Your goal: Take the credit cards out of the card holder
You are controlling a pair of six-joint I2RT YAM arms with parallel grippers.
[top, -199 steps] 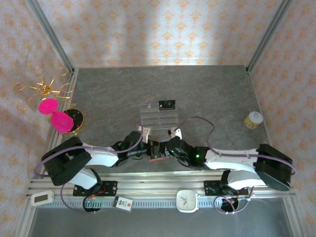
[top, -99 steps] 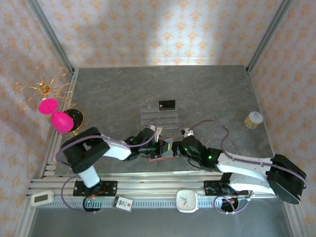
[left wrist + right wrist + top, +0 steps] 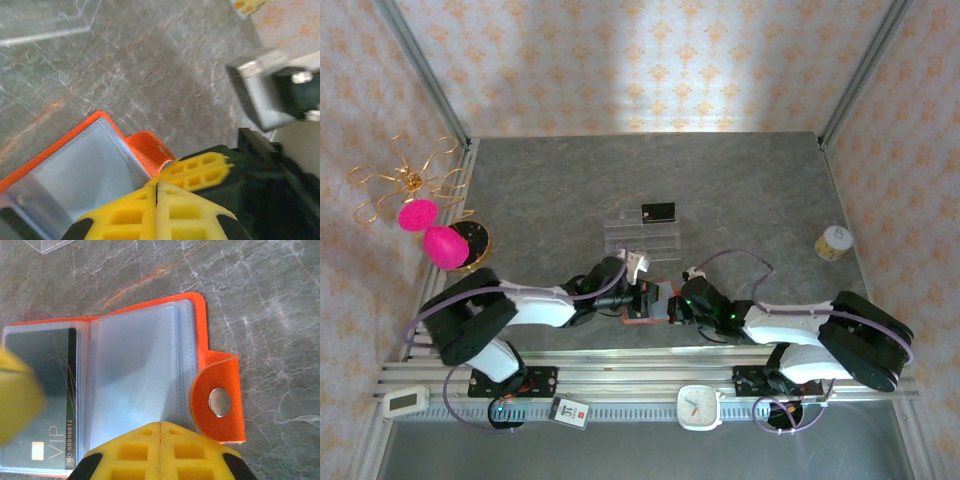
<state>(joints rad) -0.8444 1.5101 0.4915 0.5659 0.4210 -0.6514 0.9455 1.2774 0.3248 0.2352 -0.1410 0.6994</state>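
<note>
Wallet [image 3: 135, 370] lies open on your worktop [image 3: 270, 300] near the front edge, between your two arms, orange cover down and clear sleeves up. Its snap tab [image 3: 218, 402] sticks out on one side. You can see a dark VIP card [image 3: 42, 380] sitting in the sleeve on the other half, fully inside it. Your right pincer [image 3: 160, 432] has its yellow fingers pressed together at the edge of the sleeve page next to the tab; whether they pinch the sleeve you cannot tell. Your left pincer [image 3: 156, 187] is together too, its tips in the air above the wallet, on the VIP card's side. Farther back, a black card [image 3: 658, 212] rests at the far side of the clear tray [image 3: 625, 240], well apart from the wallet.
</note>
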